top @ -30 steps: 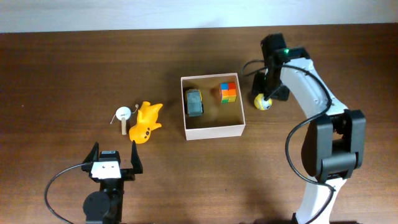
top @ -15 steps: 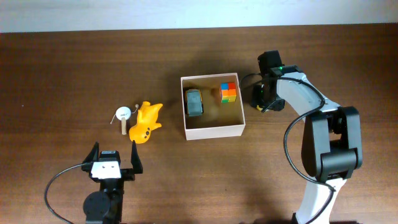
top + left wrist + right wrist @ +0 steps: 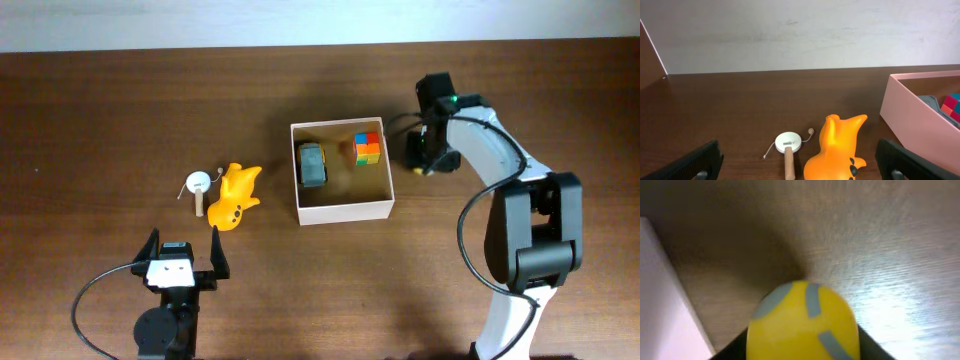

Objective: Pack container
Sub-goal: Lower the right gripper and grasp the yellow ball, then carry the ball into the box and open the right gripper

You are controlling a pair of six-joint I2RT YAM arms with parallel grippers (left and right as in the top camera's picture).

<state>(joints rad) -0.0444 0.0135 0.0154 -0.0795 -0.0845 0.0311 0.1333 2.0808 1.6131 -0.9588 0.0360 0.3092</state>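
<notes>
The container (image 3: 345, 211) is a square white-walled box with a tan inside, at mid-table. It holds a grey toy car (image 3: 313, 164) and a multicoloured cube (image 3: 367, 148). My right gripper (image 3: 420, 162) is just right of the container's right wall. It is shut on a yellow ball with grey stripes (image 3: 802, 322), which fills the space between the jaws. The ball is almost hidden under the gripper in the overhead view. My left gripper (image 3: 183, 262) is open and empty near the front edge, in front of an orange animal toy (image 3: 235, 196) and a white paddle toy (image 3: 198, 186).
The container's wall shows pale at the left of the right wrist view (image 3: 660, 305) and pink at the right of the left wrist view (image 3: 910, 117). The orange toy (image 3: 837, 147) and the paddle (image 3: 788, 143) lie ahead of the left fingers. A pale wall stands behind the table.
My right gripper has come down over the yellow ball, which showed beside it a second ago and is now covered. The left arm has not moved.
</notes>
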